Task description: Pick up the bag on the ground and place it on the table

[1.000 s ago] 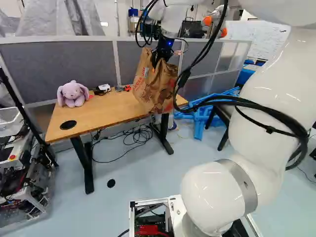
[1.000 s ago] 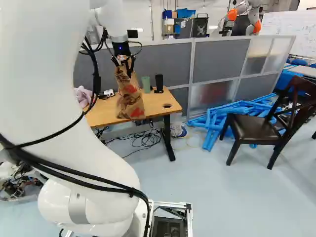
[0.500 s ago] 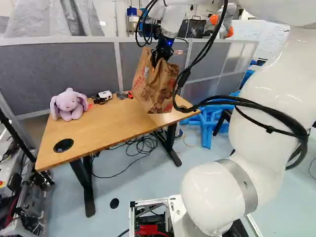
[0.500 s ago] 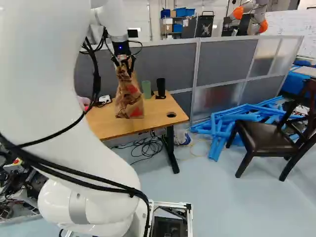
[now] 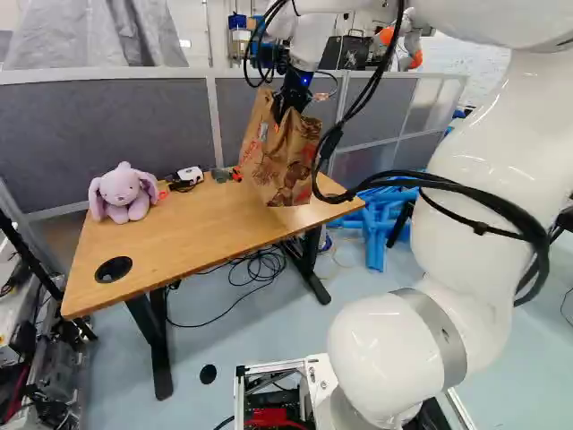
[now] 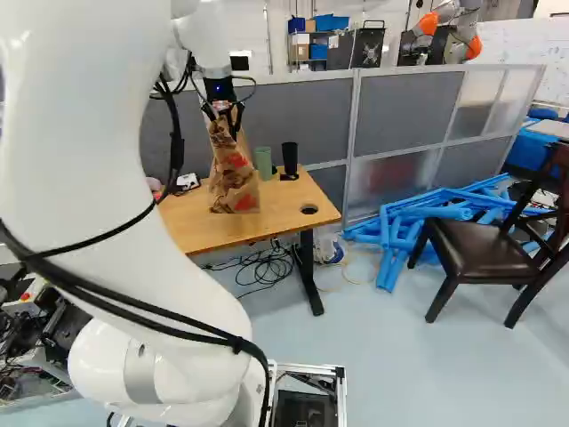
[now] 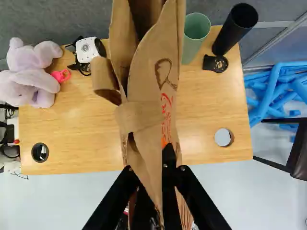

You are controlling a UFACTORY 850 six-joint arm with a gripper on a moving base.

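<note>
In the left base view my gripper (image 5: 291, 100) is at the top of the brown paper bag (image 5: 282, 163), which hangs upright below it against the right part of the wooden table (image 5: 170, 246). The wrist view shows the gripper (image 7: 156, 175) shut on the paper of the bag (image 7: 146, 120), its folds running out ahead of the fingers. Seen from there, the bag lies across the middle of the tabletop (image 7: 86, 134). Whether its bottom touches the wood I cannot tell.
On the table are a purple plush rabbit (image 5: 124, 193), a white device (image 7: 88, 49), a green cup (image 7: 194, 36) and a black cup (image 6: 290, 157). Grey partitions (image 5: 107, 134) stand behind. Right of it are blue frames (image 6: 418, 213), a chair (image 6: 471, 249) and another robot (image 6: 444, 31).
The base has moved closer to the table and turned slightly, so the table shows larger. The bag, still held, has come over the tabletop. My arm has shifted slightly.
</note>
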